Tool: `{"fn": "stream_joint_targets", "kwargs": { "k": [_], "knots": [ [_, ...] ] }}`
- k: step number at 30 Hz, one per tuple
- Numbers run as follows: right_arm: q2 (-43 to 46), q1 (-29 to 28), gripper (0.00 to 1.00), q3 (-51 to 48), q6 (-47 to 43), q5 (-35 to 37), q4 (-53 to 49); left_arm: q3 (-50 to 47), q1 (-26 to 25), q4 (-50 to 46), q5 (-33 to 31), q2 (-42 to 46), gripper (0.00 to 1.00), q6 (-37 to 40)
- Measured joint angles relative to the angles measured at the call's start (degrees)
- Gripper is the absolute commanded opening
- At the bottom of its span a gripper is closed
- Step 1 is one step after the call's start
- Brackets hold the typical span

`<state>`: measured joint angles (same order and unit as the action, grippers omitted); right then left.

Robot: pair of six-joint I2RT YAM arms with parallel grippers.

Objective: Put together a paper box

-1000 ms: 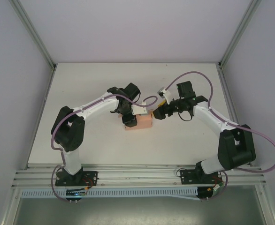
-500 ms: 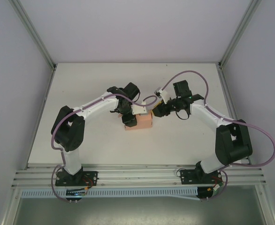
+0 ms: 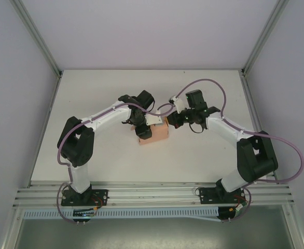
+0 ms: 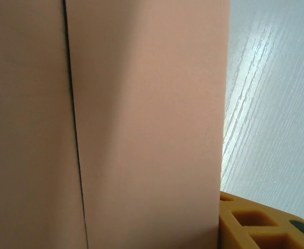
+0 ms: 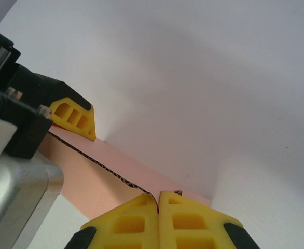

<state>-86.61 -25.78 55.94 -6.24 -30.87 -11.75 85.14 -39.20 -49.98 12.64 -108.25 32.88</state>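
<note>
**Main risk: box twisting out of a one-sided hold, or a wall getting crushed**

**Top view.** The paper box (image 3: 156, 133) is sitting mid-table (image 3: 209, 155). The left gripper (image 3: 141, 130) is covering the box's left end. The right gripper (image 3: 171, 122) is touching its right end. If the right arm is pushing sideways against that single hold, the box is likely pivoting in the clamp or sliding out.

**Left wrist.**
- The card is matte salmon, smooth and flat-panelled.
- A thin dark seam (image 4: 73, 129) is running top to bottom, left of the box's middle.
- One yellow finger (image 4: 250, 223) is lying flush against the box's right edge, and the other is hiding behind the card. I'm reading this as clamped on the box (a judgement, not something seen).
- Too much squeeze is going to bow a wall this thin and gape the seam.
- The table right of the box is white with faint grain and looking slick, so it's giving little friction if the box drops.

**Right wrist.**
- The right gripper's ribbed yellow fingers (image 5: 141, 220) are meeting pad to pad with no gap, at the box's near corner.
- I can't tell whether a flap is nipped between them.
- The cut edge (image 5: 90, 158) is showing a wavy dark line (looks fluted).
- The left finger (image 5: 77, 116) is resting on the box's far end.
- Closed tips pressing on a raw edge are risking a dent, or skating over it.
</note>
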Motion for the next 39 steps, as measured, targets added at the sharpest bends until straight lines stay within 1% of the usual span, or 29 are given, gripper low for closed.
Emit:
{"fn": "stream_joint_targets", "kwargs": {
  "k": [3,7,11,15,22,24,26,27,30,31,32,33,35,39],
  "knots": [
    [2.93,-2.12,0.00,-3.76,5.42,4.87,4.35,0.35,0.00,-0.22,-0.04,-0.28,0.48,-0.63],
    [5.44,-4.09,0.00,-6.19,10.64,10.03,6.49,1.07,-0.07,-0.66,-0.04,-0.81,0.48,-1.14],
    [5.88,-4.63,0.00,-6.80,15.72,12.61,7.41,2.36,-0.13,-0.92,-0.17,-1.73,0.48,-1.97],
    [5.92,-5.16,0.00,-9.22,20.20,14.62,12.35,2.89,-0.11,-0.81,-0.20,-2.10,0.49,-2.82],
    [7.32,-8.07,0.00,-15.89,23.78,21.81,23.28,3.39,-0.11,-0.57,-0.96,-2.60,0.51,-4.13],
    [8.07,-9.03,0.00,-18.49,24.22,23.82,26.91,3.39,-0.11,-0.39,-1.09,-2.60,0.54,-4.39],
    [9.01,-10.08,0.00,-20.57,24.20,25.86,29.24,3.37,-0.11,0.17,-1.25,-2.69,0.54,-4.90],
    [9.49,-10.54,0.00,-21.31,24.06,26.77,29.88,3.37,-0.11,0.24,-1.25,-2.69,0.56,-4.94],
    [11.13,-11.69,0.00,-23.30,23.08,29.11,30.88,3.37,-0.11,0.79,-1.36,-2.69,0.65,-5.33],
    [11.54,-11.91,0.00,-23.71,22.86,29.62,30.91,3.37,-0.11,1.05,-1.33,-2.69,0.70,-5.55],
    [11.87,-12.13,0.00,-23.98,22.73,30.12,30.88,3.37,-0.11,1.38,-1.31,-2.69,0.79,-5.73],
    [11.93,-12.28,0.00,-24.02,22.67,30.67,30.88,3.37,-0.11,1.79,-1.27,-2.69,0.83,-6.10],
    [11.85,-12.72,0.00,-24.00,22.64,31.89,30.84,3.39,-0.11,2.08,-1.14,-2.64,0.98,-6.51],
    [11.50,-14.45,0.00,-23.12,22.67,36.06,29.66,3.37,-0.13,3.06,-1.03,-1.79,0.99,-7.93]
  ]
}}
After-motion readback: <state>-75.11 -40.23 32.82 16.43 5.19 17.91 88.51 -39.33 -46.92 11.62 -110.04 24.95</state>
